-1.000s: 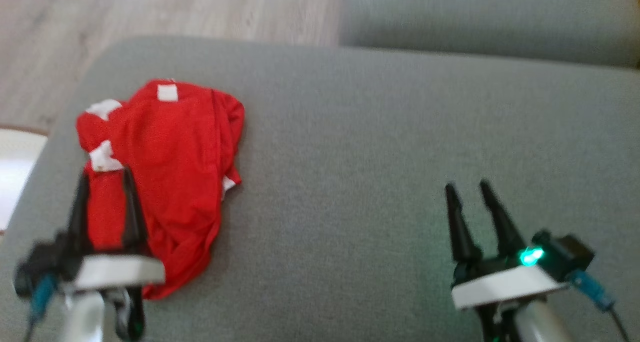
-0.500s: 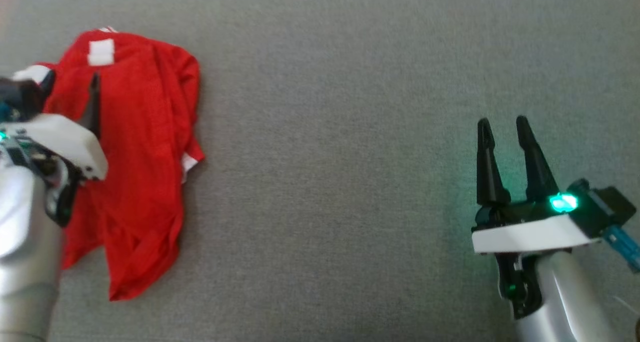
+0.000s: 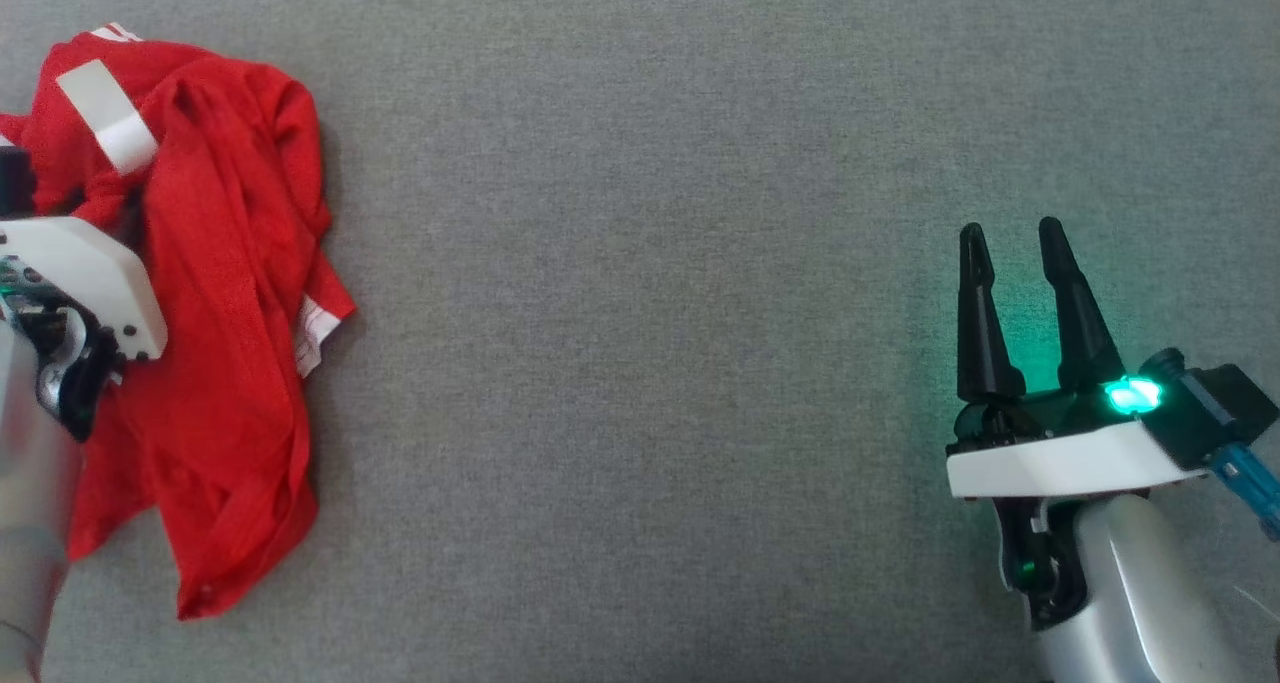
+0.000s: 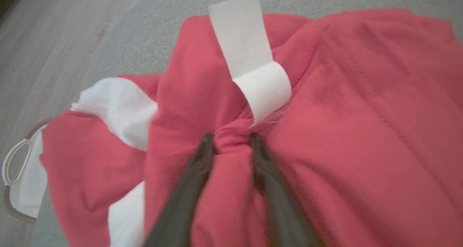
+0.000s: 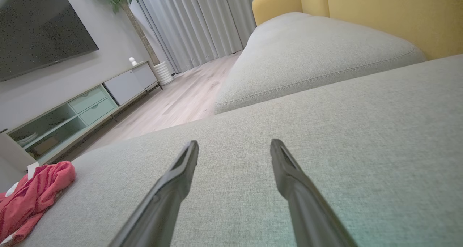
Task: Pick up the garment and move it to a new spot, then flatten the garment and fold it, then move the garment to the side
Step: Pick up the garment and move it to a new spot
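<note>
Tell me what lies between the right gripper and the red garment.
Only bare grey cushion. The head view shows nothing lying on the stretch from the garment across to the right gripper.

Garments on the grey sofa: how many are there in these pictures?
1: the red garment at the grey seat's left end, under the left gripper. Another could be hidden beneath it.
</note>
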Robot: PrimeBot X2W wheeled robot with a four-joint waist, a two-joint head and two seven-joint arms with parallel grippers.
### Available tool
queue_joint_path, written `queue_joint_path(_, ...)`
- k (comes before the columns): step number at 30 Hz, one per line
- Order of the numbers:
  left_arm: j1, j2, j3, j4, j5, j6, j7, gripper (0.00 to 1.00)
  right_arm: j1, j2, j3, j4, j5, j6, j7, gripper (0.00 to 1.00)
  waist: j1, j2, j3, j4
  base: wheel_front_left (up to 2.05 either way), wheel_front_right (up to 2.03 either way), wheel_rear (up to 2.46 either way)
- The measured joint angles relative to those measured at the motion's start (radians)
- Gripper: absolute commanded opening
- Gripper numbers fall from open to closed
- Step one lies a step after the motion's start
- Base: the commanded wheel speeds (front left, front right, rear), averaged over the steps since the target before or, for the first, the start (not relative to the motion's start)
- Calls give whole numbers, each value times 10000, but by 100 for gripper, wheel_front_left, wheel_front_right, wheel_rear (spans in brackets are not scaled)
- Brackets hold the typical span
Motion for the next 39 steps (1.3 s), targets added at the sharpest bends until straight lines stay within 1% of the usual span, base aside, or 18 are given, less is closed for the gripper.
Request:
queue_joint_path(4,-83,-29,-236,328,-215,0,-15,0,-3,0,-35,17,-23,0,0,100,0,0,-80,58,0,0,0)
queue_joint_path(6,-96,-65,-351,456,-322,0,-251,0,-3,0,-44,48,-23,0,0,100,0,0,-177,99,0,0,0)
queue_joint_path(10,-114,-59,-366,566,-451,-2,-1373,0,-1,0,-38,115,-23,0,0,100,-1,0,-480,168,0,0,0)
queue_joint_path(11,-210,-61,-360,546,-523,-2,-1977,0,8,0,-42,144,-21,0,0,100,0,0,-663,195,0,0,0)
queue_joint_path(13,-320,-67,-347,403,-660,0,-2614,0,28,0,-38,188,-2,0,0,100,-1,0,-881,220,0,0,0)
queue_joint_path(16,-456,-75,-366,-253,-779,0,-3856,0,111,0,-33,265,127,0,0,100,-1,0,-1230,249,0,0,0)
queue_joint_path(19,-612,-132,-384,-945,-1158,0,-4353,0,217,0,21,311,272,0,0,100,-1,0,-1595,275,0,0,0)
queue_joint_path(23,-608,-134,-372,-1877,-1371,0,-4585,0,526,0,107,384,493,0,0,100,-2,0,-2063,289,0,0,0)
queue_joint_path(28,-514,-136,-387,-3089,-1367,8,-4681,0,706,0,314,487,709,0,0,100,-2,0,-2588,221,0,0,0)
queue_joint_path(30,-340,-171,-433,-3567,-1369,102,-4660,0,719,0,339,493,798,0,0,100,-3,0,-2770,145,0,0,0)
queue_joint_path(33,84,-359,-564,-4232,-1503,270,-4337,0,722,2,372,493,913,0,0,100,-3,1,-2969,-55,0,0,0)
queue_joint_path(36,495,-738,-744,-4800,-1870,311,-3921,0,734,0,462,495,978,0,0,100,-2,0,-3104,-316,0,0,0)
queue_joint_path(39,717,-1007,-972,-5248,-1879,539,-3716,0,736,0,573,489,982,0,0,100,-1,0,-3162,-647,0,0,0)
